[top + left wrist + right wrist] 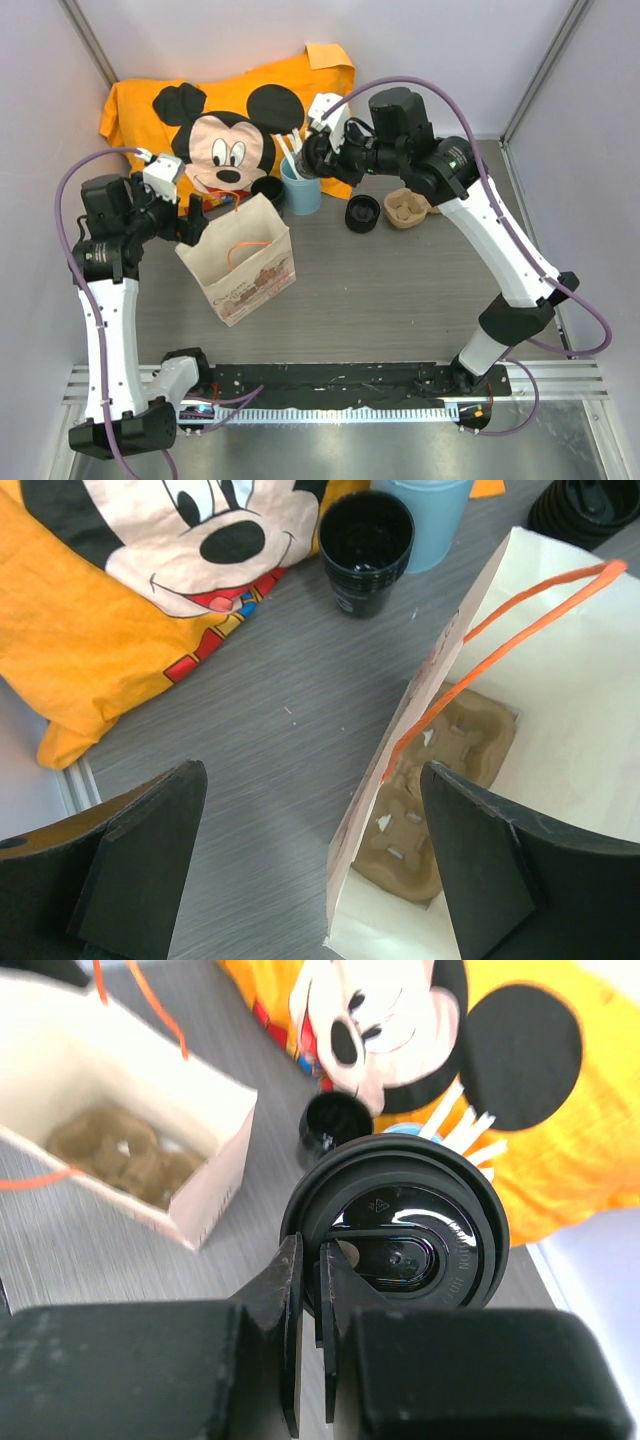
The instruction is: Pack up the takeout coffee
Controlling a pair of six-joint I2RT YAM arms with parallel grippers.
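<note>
Right gripper (310,1260) has its fingers pinched together on the near rim of the takeout coffee (400,1250). It holds the cup off the table at the far middle of the scene. The wrist view shows only the cup's round black ridged lid from above; the body is hidden beneath it. The coffee hangs just over the blue cup (300,190), whose white sticks (462,1125) poke out past the lid's far edge.

Left gripper (310,800) has its fingers spread wide apart with nothing between them but the left wall of the paper bag (245,265). One finger is over bare table and the other over the bag's open mouth. Whether either finger touches the paper I cannot tell. The bag stands upright left of centre with orange handles, and a brown pulp carrier (440,780) lies on its bottom.

An open black cup (365,540) stands just left of the blue cup, at the edge of the orange Mickey Mouse cloth (230,110). To the right of the blue cup sit a lidded black cup (362,213) and a second brown carrier (407,208), side by side.
</note>
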